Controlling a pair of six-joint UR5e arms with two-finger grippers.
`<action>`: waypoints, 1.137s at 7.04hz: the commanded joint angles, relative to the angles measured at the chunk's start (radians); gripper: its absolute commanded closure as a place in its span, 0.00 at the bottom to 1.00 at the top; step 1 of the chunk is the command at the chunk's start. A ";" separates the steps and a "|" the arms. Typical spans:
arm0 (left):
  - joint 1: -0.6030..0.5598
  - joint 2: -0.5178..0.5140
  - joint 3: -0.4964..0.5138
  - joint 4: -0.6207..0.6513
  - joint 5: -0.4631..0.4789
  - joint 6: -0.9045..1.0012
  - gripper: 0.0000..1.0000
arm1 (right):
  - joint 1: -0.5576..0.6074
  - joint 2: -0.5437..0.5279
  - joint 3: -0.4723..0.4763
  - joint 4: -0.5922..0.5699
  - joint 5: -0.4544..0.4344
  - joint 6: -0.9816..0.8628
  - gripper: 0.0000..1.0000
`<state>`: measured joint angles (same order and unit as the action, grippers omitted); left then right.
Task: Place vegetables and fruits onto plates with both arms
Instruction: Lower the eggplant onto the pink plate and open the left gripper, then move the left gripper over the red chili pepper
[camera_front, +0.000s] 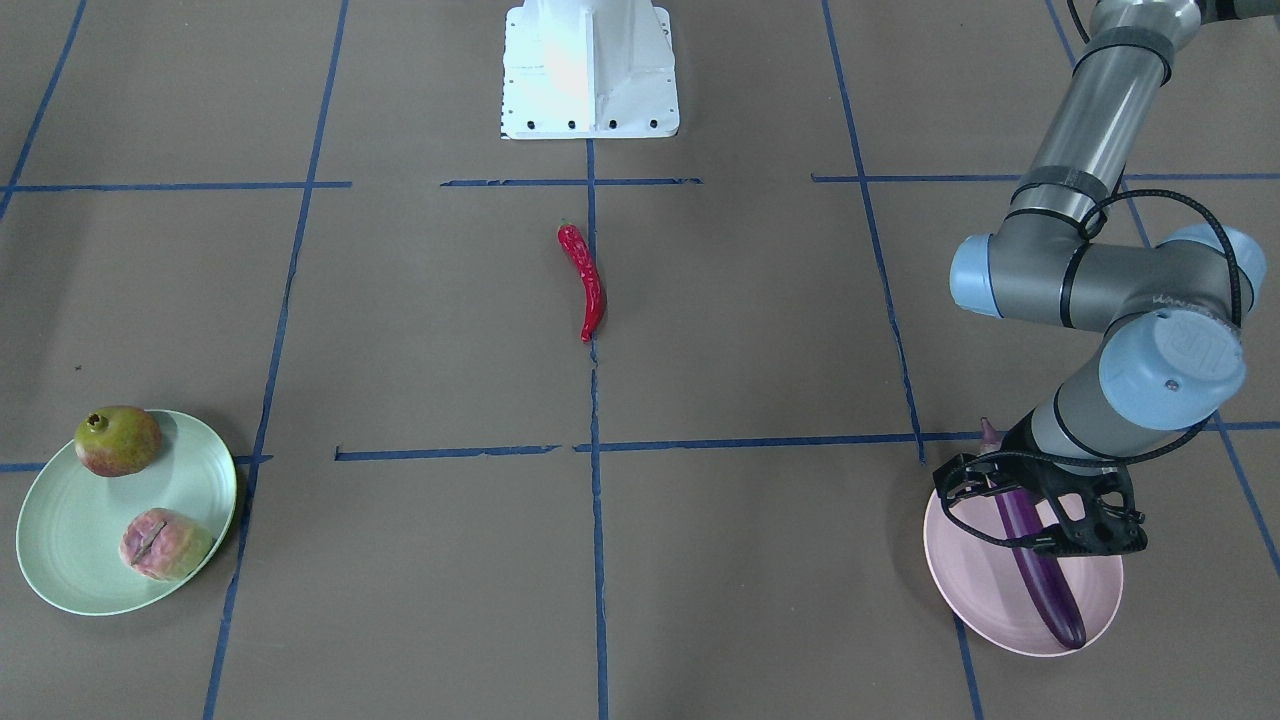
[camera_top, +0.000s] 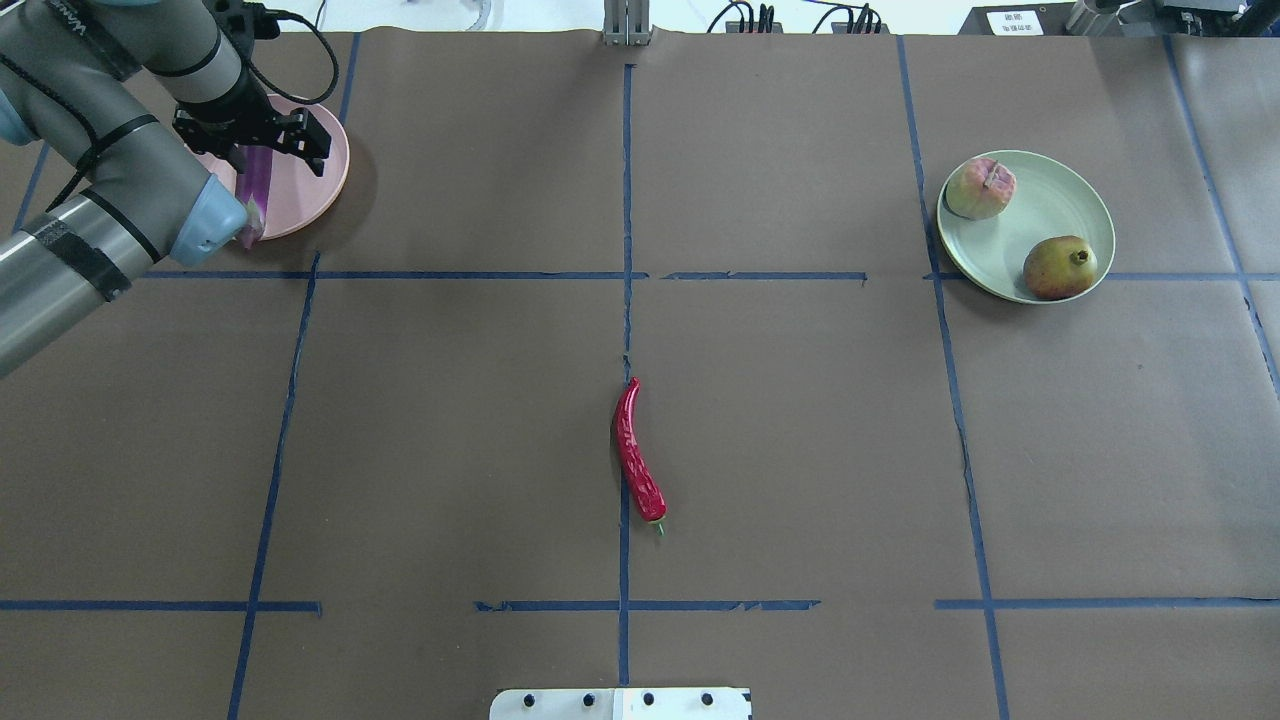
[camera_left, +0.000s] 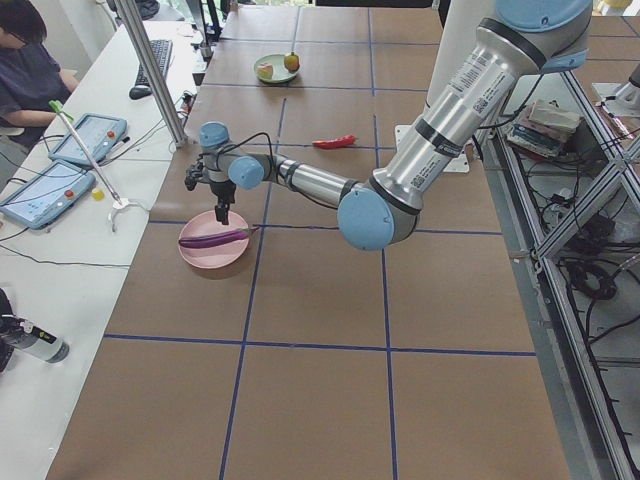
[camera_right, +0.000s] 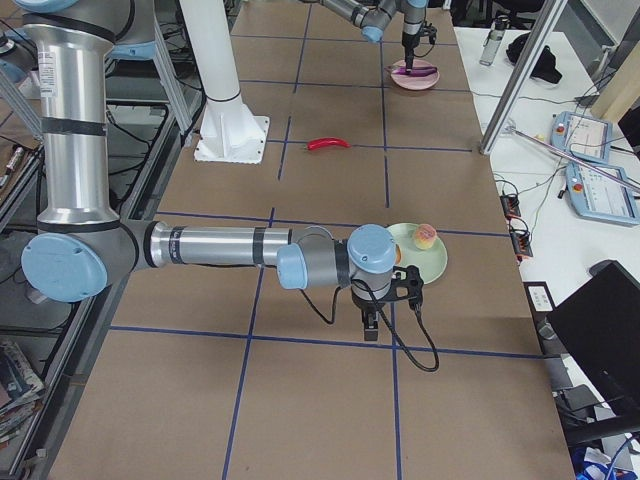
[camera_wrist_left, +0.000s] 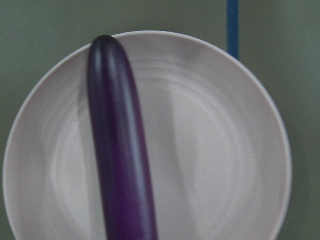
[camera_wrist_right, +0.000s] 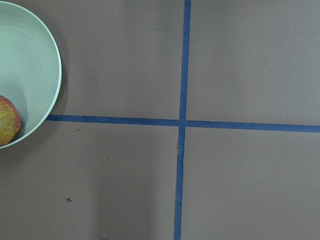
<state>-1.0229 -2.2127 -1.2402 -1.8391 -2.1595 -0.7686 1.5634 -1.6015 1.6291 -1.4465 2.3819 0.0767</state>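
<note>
The purple eggplant (camera_front: 1045, 580) lies across the pink plate (camera_front: 975, 590), seen close in the left wrist view (camera_wrist_left: 120, 150) on the plate (camera_wrist_left: 210, 150). My left gripper (camera_front: 1040, 505) hangs just above it, open, a finger on each side; it also shows in the overhead view (camera_top: 250, 135). The red chili (camera_front: 585, 280) lies on the table's centre line (camera_top: 637, 460). The pomegranate (camera_front: 117, 440) and the peach (camera_front: 163, 545) sit on the green plate (camera_front: 70, 530). My right gripper (camera_right: 370, 322) hovers over bare table beside the green plate (camera_wrist_right: 25, 75); I cannot tell whether it is open.
The white robot base (camera_front: 590, 70) stands at the robot-side edge of the table. Blue tape lines (camera_top: 625, 275) grid the brown table cover. An operator (camera_left: 30, 80) sits by a side desk with tablets (camera_left: 45, 195) beyond the pink plate's end.
</note>
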 joint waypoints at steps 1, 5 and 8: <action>0.097 -0.002 -0.166 0.011 -0.039 -0.253 0.00 | 0.000 0.000 0.000 0.000 0.000 0.000 0.00; 0.393 -0.098 -0.315 0.230 0.088 -0.454 0.00 | 0.000 -0.001 -0.002 0.000 0.000 0.000 0.00; 0.544 -0.169 -0.298 0.307 0.174 -0.567 0.00 | 0.000 -0.002 -0.002 0.000 0.000 0.000 0.00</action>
<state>-0.5279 -2.3586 -1.5491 -1.5463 -2.0016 -1.2970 1.5631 -1.6029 1.6276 -1.4465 2.3815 0.0767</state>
